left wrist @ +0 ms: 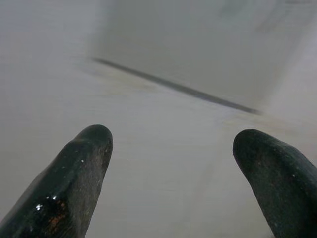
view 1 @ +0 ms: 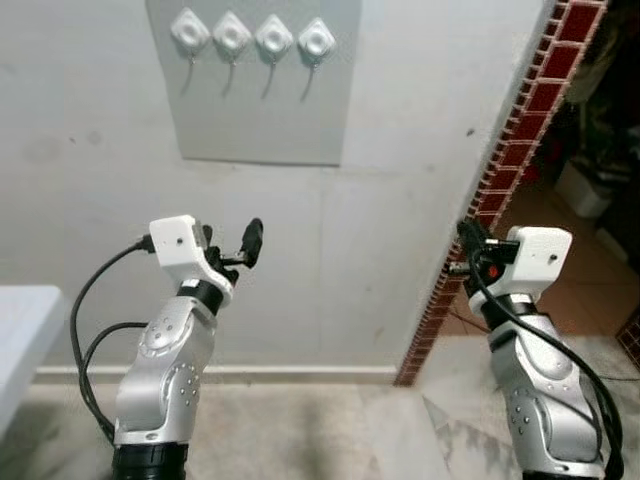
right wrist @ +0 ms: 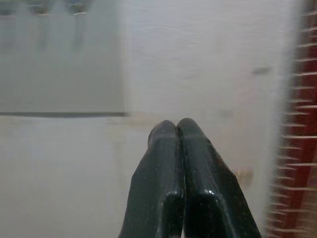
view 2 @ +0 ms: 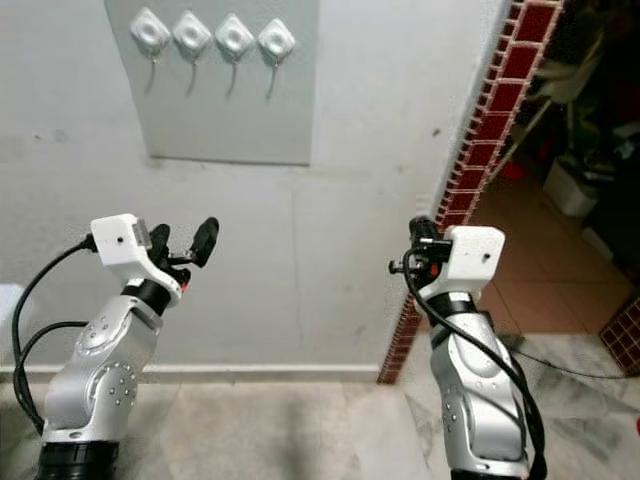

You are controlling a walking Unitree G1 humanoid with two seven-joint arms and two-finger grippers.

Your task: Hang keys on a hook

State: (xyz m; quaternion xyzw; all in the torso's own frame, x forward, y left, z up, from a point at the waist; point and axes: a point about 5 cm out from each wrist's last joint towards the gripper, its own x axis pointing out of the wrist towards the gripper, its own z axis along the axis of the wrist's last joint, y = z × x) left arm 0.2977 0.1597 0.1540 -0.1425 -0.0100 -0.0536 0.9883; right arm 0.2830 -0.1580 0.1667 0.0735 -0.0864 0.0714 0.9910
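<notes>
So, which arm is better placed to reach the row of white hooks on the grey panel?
Probably left. The left gripper is open and stands almost below the four white hooks on the grey wall panel. The right gripper is shut, holding nothing visible, beside the red brick edge, farther off.

Left gripper (left wrist: pixel 171 163): both fingers cut off at the frame edge in the left wrist view, bases unseen; wall ahead of the jaws blurred, one dark line across it unidentifiable. Right gripper (right wrist: pixel 177 148): finger bases likewise cut off. Hooks (right wrist: pixel 54 7) far ahead of the closed jaws: smeared, cropped by the frame edge, count indeterminable. Brick edging (right wrist: pixel 297 124) beside the jaws: streaked with blur. Grey panel (view 1: pixel 260 90) in the head view: top cropped. Both arms cut off below the elbows.
</notes>
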